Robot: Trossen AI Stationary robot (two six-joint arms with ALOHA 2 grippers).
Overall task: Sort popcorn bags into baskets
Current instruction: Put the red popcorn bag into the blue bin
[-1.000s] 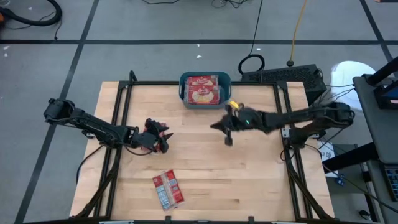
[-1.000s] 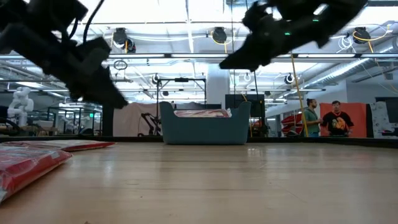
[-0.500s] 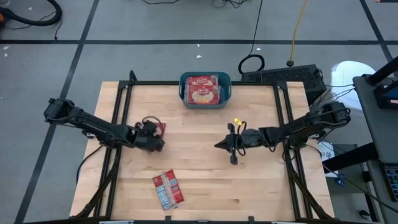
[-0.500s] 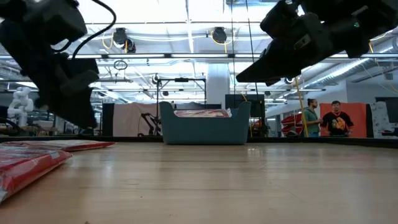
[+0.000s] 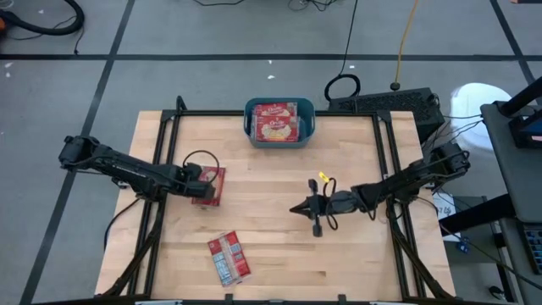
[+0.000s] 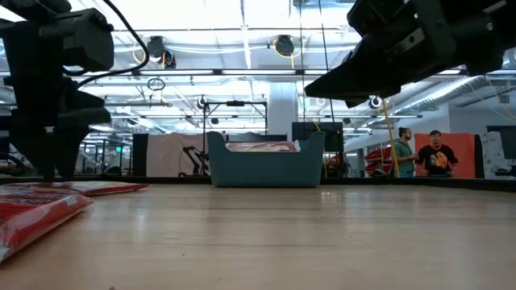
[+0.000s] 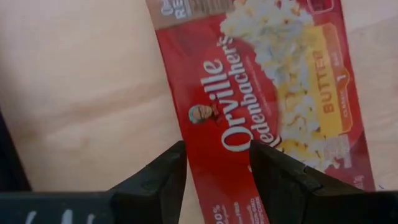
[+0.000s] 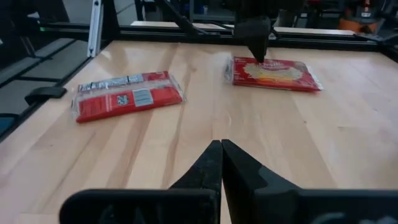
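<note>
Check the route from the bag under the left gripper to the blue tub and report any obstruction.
Nothing visible blocks it. The left gripper stands open over the popcorn bag; bare table lies between it and the teal basket. The shut right gripper sits off to the side.

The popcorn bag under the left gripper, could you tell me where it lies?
In the high view, the popcorn bag lies flat on the table's left half, under the left gripper, with another bag nearer the front edge.

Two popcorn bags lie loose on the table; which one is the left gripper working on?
The front-up popcorn bag at mid-table: the left gripper is right at it. The other bag, back up, lies untouched nearer the front edge.
</note>
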